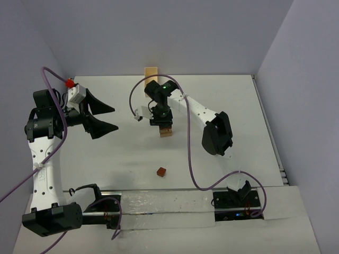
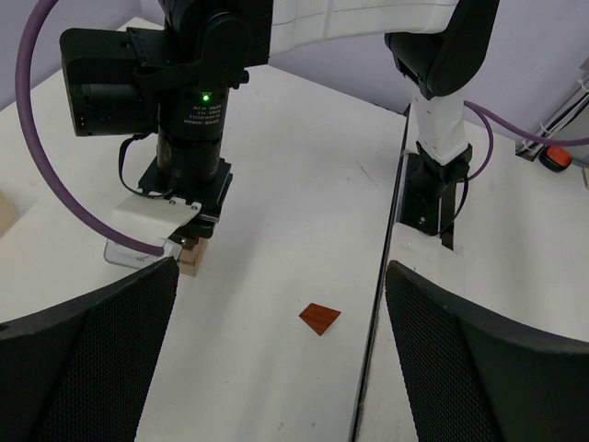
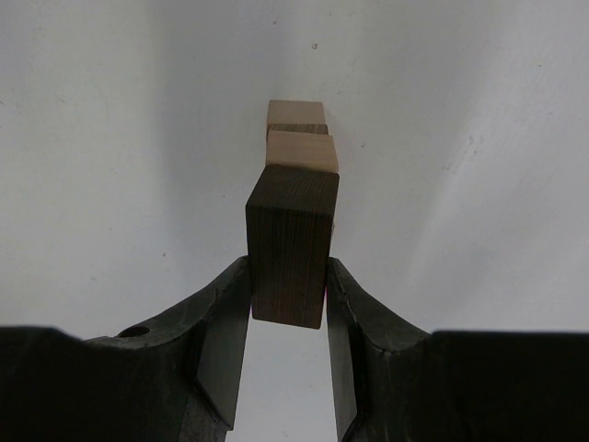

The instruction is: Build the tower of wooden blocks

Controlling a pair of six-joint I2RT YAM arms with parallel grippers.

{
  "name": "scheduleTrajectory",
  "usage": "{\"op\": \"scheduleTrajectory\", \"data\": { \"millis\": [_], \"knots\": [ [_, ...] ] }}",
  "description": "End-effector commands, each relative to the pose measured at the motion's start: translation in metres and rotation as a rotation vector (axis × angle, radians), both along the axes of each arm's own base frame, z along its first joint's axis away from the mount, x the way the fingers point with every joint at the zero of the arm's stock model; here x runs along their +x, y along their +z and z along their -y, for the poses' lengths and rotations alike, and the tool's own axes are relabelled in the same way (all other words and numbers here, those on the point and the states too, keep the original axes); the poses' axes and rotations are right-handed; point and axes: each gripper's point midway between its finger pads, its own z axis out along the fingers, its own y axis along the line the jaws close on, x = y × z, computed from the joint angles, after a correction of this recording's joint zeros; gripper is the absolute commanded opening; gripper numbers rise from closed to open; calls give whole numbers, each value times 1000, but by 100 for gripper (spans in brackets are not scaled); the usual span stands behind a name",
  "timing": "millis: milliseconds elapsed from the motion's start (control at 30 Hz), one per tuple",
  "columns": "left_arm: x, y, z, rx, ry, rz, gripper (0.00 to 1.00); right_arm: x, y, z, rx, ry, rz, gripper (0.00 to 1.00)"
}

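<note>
Robotics laboratory test cell: a white table point(image 1: 228, 106) is closed in on its left, far and right sides by plain pale wall panels point(image 1: 159, 32). Two white-and-black robot arms, the left arm point(image 1: 42, 169) and the right arm point(image 1: 197, 108), are seen bolted side by side at the near edge, where a shiny metal strip point(image 1: 159, 203) is laid. Purple cables point(image 1: 188, 153) are looped over the tabletop, and a green status light point(image 2: 204, 96) is lit on the right arm's wrist.

Around the tower point(image 1: 166, 132) we find bare table from seven to nine o'clock, the right gripper point(image 3: 287, 276) clamping a dark block point(image 3: 290, 244) overhead, its arm point(image 1: 198, 110) at four, a loose block point(image 1: 161, 171) at six.
</note>
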Motion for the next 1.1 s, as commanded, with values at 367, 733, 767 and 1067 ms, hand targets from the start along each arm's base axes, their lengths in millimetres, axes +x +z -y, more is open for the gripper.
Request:
{"op": "scheduleTrajectory", "data": {
  "millis": [367, 733, 767, 1067],
  "knots": [
    [-16, 16, 5, -90, -106, 25, 99, -1, -9, 6, -26, -2, -25, 22],
    [-15, 16, 5, -94, -110, 22, 99, -4, -5, 4, -11, -3, -40, 83],
    [-15, 16, 5, -94, -110, 23, 99, -4, -2, 2, -4, -3, -40, 93],
    [-14, 16, 5, -93, -108, 21, 99, -7, 23, 1, 35, 4, -17, 100]
  ]
}}
